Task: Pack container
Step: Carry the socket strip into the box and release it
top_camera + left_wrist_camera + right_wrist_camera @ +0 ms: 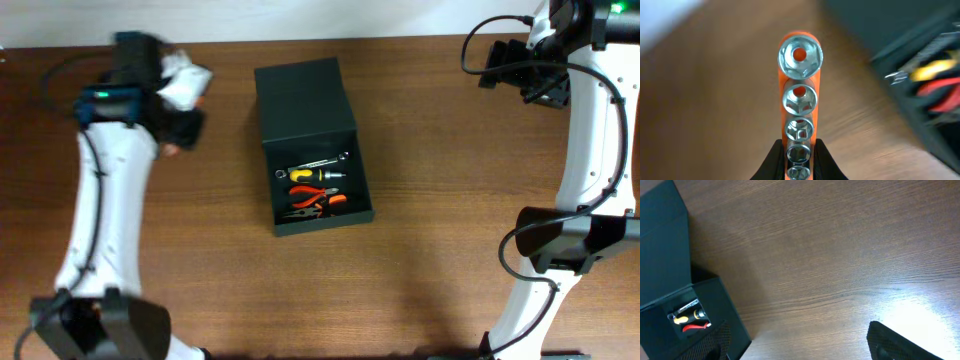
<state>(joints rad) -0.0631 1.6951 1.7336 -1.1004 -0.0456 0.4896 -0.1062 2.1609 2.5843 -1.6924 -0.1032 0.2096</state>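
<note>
Blurrily, container (pixel 880 22) (cropped) sits beyond the clamped socket rail (pixel 799 95).

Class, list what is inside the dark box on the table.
Inside the container lie a silver wrench, a yellow-handled tool and orange-handled pliers. Anything beneath these tools is covered and cannot be seen.

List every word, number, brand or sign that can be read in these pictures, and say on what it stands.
No text can be read in any view.
The socket rail held in the left gripper shows no legible stamp.
The container bears no label.
The hand tools inside it are too small and blurred to read.
</note>
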